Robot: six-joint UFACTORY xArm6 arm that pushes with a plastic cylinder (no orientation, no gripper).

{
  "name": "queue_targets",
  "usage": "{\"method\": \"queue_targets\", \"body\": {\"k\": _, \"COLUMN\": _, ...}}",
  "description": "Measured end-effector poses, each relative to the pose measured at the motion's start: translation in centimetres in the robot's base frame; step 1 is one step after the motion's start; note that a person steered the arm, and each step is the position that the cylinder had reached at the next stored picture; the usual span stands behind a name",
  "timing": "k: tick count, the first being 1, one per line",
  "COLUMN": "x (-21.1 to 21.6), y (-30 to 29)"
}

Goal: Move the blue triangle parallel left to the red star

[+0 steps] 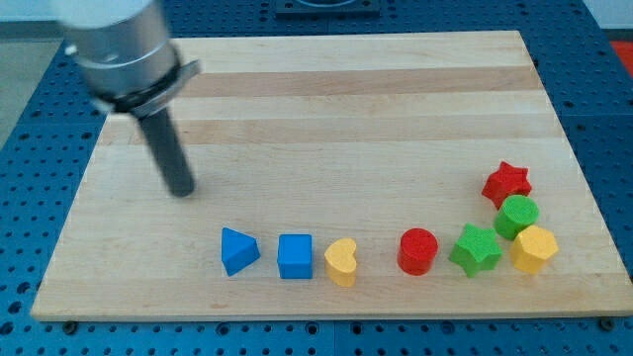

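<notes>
The blue triangle (238,250) lies on the wooden board (326,109) at the view's lower left. The red star (506,183) lies at the view's right, far from the triangle and a little higher in the view. My tip (182,191) moves over the board above and to the left of the blue triangle, apart from it. The rod rises from the tip to the arm's grey end at the view's top left.
A blue cube (295,256) and a yellow heart (341,262) lie right of the triangle. A red cylinder (417,250), a green star (476,249), a green cylinder (516,216) and a yellow hexagon block (534,248) cluster below the red star.
</notes>
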State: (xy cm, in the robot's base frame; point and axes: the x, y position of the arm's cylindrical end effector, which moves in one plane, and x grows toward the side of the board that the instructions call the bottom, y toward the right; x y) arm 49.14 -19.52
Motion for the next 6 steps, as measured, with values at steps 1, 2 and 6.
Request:
{"method": "queue_targets", "body": {"k": 1, "x": 5.5, "y": -1.2}}
{"method": "queue_targets", "body": {"k": 2, "x": 9.5, "y": -0.6}}
{"method": "queue_targets", "body": {"k": 6, "x": 8.9, "y": 6.9}}
